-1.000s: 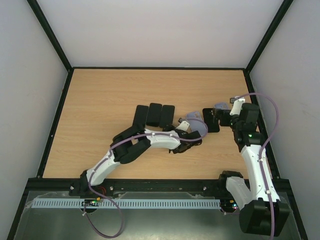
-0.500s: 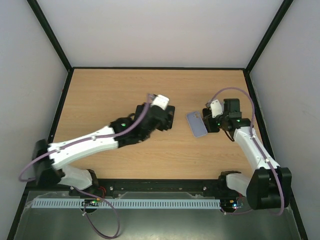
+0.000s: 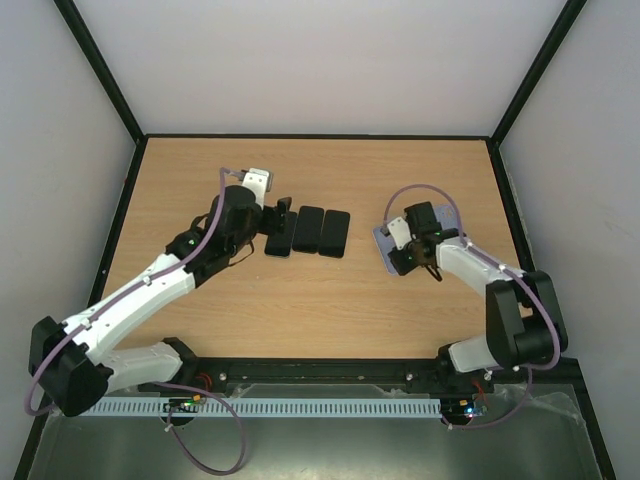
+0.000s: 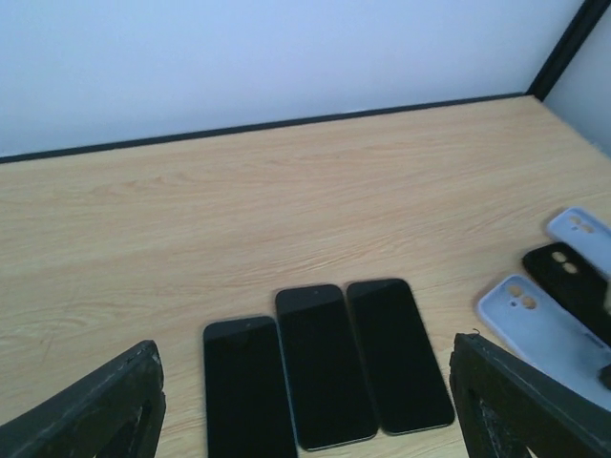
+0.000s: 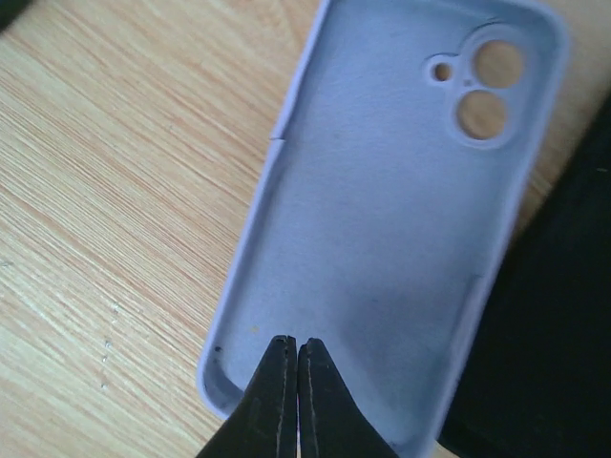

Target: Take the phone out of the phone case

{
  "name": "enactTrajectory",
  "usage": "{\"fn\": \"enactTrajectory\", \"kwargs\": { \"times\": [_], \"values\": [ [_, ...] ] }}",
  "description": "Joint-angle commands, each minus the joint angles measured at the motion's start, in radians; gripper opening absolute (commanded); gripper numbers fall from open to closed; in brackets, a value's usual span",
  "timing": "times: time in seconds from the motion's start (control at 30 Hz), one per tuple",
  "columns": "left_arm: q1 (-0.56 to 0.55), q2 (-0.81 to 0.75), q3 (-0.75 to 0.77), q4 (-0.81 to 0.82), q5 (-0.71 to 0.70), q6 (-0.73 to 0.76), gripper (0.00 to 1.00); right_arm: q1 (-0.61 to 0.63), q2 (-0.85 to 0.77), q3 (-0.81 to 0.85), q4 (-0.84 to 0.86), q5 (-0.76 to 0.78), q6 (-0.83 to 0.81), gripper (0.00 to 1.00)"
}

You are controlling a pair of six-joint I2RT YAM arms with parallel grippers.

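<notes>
Three bare black phones (image 3: 307, 231) lie side by side, screens up, at mid-table; in the left wrist view the phones (image 4: 325, 363) fill the space ahead of the fingers. My left gripper (image 3: 272, 218) hovers just left of them, open and empty. An empty lavender phone case (image 5: 382, 219) lies open side up; from above the case (image 3: 385, 240) sits right of centre. My right gripper (image 5: 293, 345) is shut, its tips over the case's inner floor near its near end, with nothing between them.
A black case (image 4: 573, 281) and another lavender case (image 4: 582, 229) lie beside the first one at the right. The black case (image 5: 563, 315) borders the lavender one. Black frame rails edge the wooden table (image 3: 200, 180).
My left arm swung back from the right-hand phone to the left of the phones and its gripper opened. The right gripper shut and moved left over the lavender case.
</notes>
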Motion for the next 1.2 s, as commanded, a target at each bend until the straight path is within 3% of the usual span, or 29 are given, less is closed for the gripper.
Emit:
{"fn": "enactTrajectory", "kwargs": {
  "times": [0.0, 0.2, 0.5, 0.77, 1.0, 1.17],
  "values": [
    [0.011, -0.064, 0.0, 0.043, 0.054, 0.008, 0.8, 0.078, 0.077, 0.001, 0.04, 0.138, 0.031, 0.02],
    [0.025, -0.094, -0.006, 0.05, 0.069, 0.006, 0.8, 0.125, 0.127, 0.01, 0.018, 0.145, 0.041, 0.02],
    [0.075, -0.098, -0.019, 0.062, 0.1, -0.009, 0.8, 0.16, 0.067, 0.046, -0.044, -0.086, 0.012, 0.02],
    [0.089, -0.087, -0.023, 0.06, 0.058, 0.02, 0.8, 0.083, -0.078, 0.049, -0.008, -0.036, 0.064, 0.02],
    [0.084, -0.082, -0.046, 0.068, 0.018, 0.027, 0.84, -0.061, -0.373, 0.083, 0.058, -0.119, 0.233, 0.44],
    [0.085, -0.05, 0.019, -0.055, 0.072, 0.003, 0.88, -0.064, -0.557, 0.045, 0.155, -0.058, 0.352, 0.9]
  ]
}}
